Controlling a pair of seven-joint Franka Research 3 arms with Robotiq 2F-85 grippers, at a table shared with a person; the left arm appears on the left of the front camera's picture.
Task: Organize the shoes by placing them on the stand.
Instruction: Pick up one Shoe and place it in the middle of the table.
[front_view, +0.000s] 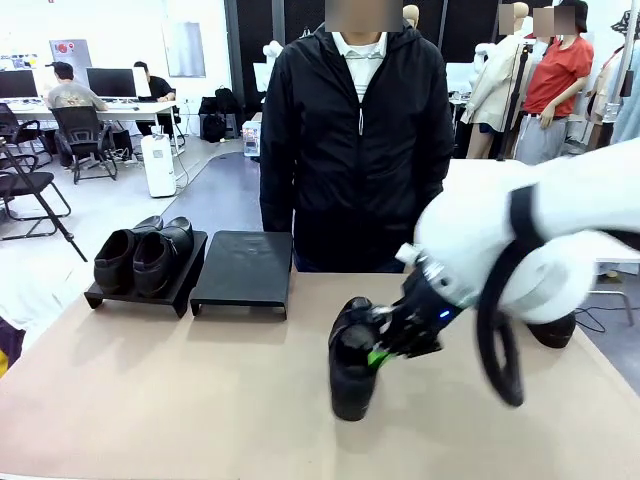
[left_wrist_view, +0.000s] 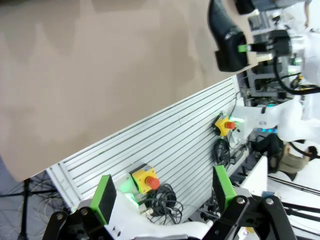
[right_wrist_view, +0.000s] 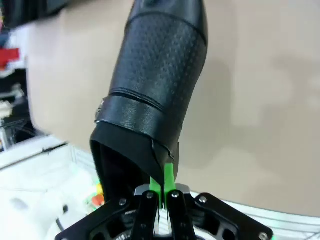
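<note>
Two black glossy shoes stand side by side on the left black stand. A second black stand beside it is bare. My right gripper is shut on the heel rim of a third shoe, toe towards the far table edge. In the right wrist view the green pads pinch that shoe's collar. A dark shoe lies mostly hidden behind my right arm. My left gripper is open with nothing in it, off the table's near edge; its view shows the held shoe.
A person in a black jacket stands at the far side of the tan table, hands out of sight. Below the table's near edge the left wrist view shows a ribbed metal panel, yellow stop buttons and cables.
</note>
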